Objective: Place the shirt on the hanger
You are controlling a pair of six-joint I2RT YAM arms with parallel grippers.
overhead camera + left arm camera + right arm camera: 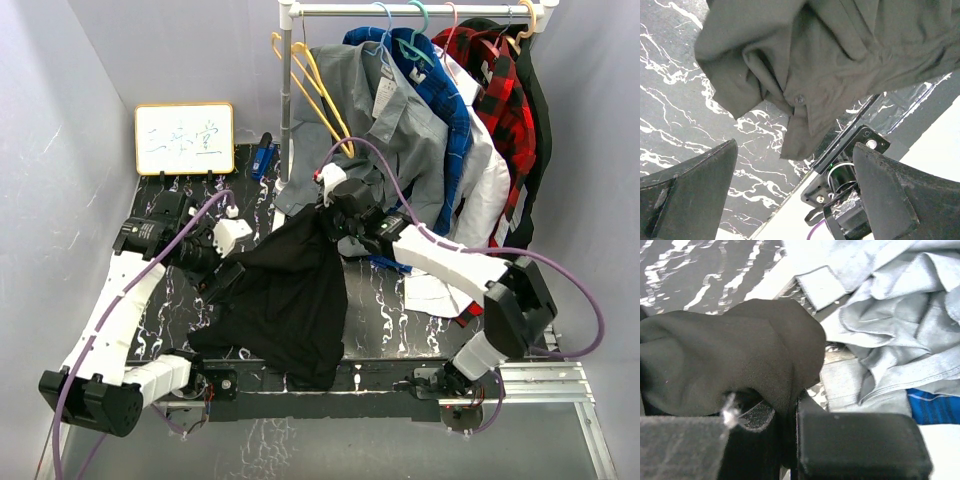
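The right hand is clenched on a bunched fold at the top of the black shirt, holding that end up while the rest of the cloth drapes down onto the marbled table and over its near edge. The left hand is spread wide and grasps nothing, sitting just beside the shirt's left edge, with the cloth hanging in front of its fingers. The yellow hanger hangs bare at the left end of the rack, next to a grey shirt and other shirts on their own hangers.
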